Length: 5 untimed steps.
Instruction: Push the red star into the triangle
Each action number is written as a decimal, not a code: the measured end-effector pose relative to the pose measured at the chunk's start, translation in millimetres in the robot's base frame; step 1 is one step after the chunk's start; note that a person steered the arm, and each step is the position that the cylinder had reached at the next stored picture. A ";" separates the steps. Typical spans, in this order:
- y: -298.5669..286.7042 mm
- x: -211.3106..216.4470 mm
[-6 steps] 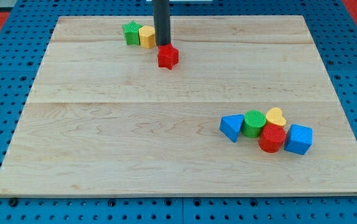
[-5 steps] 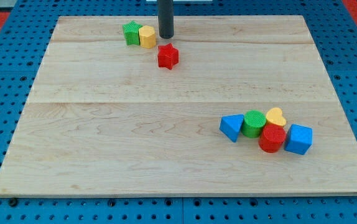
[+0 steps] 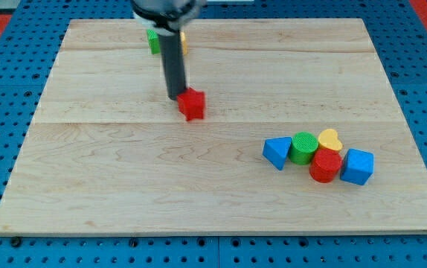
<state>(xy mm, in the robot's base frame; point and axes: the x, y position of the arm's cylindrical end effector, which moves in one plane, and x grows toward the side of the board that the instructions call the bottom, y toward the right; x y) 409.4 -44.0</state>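
Note:
The red star [image 3: 192,104] lies on the wooden board [image 3: 124,171], left of centre and a bit above the middle. My tip [image 3: 175,96] touches its upper left side. The blue triangle [image 3: 276,152] lies at the lower right, at the left end of a cluster of blocks, well apart from the star. The rod rises from my tip toward the view's top.
Next to the triangle sit a green cylinder [image 3: 303,147], a yellow heart [image 3: 330,139], a red cylinder [image 3: 325,165] and a blue cube [image 3: 357,167]. At the top left, a green block [image 3: 152,40] and a yellow block [image 3: 183,41] are partly hidden behind the rod.
My tip has come down from the top of the board to the star's upper left. The red star has moved downward and slightly left. The other blocks have not moved.

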 end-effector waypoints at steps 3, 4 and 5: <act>79.5 104.8; 93.1 106.7; 93.1 106.7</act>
